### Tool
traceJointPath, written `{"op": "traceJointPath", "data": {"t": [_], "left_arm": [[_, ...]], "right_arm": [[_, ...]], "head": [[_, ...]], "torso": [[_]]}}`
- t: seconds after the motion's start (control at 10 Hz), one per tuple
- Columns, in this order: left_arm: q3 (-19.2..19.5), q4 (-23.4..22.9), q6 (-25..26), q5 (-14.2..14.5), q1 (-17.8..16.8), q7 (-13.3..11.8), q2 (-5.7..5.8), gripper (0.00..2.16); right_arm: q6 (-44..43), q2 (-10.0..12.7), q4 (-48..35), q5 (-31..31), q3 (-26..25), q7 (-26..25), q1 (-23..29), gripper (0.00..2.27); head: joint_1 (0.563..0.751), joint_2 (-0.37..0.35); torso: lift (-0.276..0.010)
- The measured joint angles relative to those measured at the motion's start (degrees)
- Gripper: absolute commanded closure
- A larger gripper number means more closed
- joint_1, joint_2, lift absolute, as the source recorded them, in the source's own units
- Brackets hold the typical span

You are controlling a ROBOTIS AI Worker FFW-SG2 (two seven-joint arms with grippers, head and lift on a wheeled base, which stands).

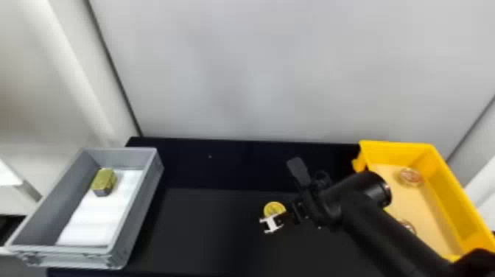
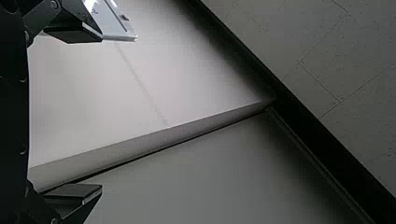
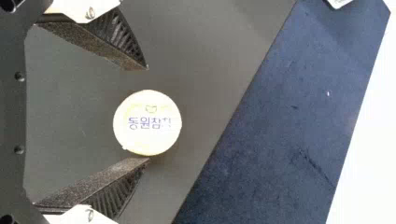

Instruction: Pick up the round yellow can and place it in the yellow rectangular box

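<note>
Yellow round metal can [image 3: 147,122] on dark tabletop [image 1: 206,228], ungripped, lined up between parted tips of black right gripper [image 3: 148,114]. Apparently late in approach; left to do: clamping, lifting, placing in yellow rectangular box [image 1: 397,151].

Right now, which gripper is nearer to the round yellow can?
Right. The right gripper is at the yellow can, its open fingertips to either side in the right wrist view; the left gripper is away, facing pale panels.

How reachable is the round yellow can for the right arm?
Probably within reach, yes: the right end effector is open close to the round yellow can, with nothing seen blocking the way.
</note>
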Motion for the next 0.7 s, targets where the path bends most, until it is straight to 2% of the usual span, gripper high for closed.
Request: {"op": "traceJointPath", "data": {"t": [0.2, 0.4, 0.6, 0.7], "left_arm": [[-0.3, 0.2, -0.4, 0.0, -0.1, -0.1, -0.14, 0.14], [-0.4, 0.2, -0.6, -0.1, -0.1, -0.2, -0.16, 0.14], [-0.4, 0.2, -0.7, -0.2, -0.1, -0.4, -0.16, 0.14], [-0.4, 0.2, -0.6, -0.2, 0.0, -0.4, -0.16, 0.14]], "right_arm": [[-1.3, 0.1, 1.1, 0.0, 0.1, -0.4, 0.0, 0.16], [-2.8, 0.2, 2.0, 0.0, 0.2, -0.6, -0.1, 0.61], [-4.1, 0.3, 2.5, 0.0, 0.0, -0.8, -0.1, 0.78], [-4.5, 0.3, 2.5, 0.1, -0.1, -0.8, -0.1, 0.78]], "head": [[0.694, 0.054], [0.694, 0.054], [0.694, 0.054], [0.694, 0.054]], "torso": [[-0.003], [-0.003], [-0.003], [-0.003]]}}
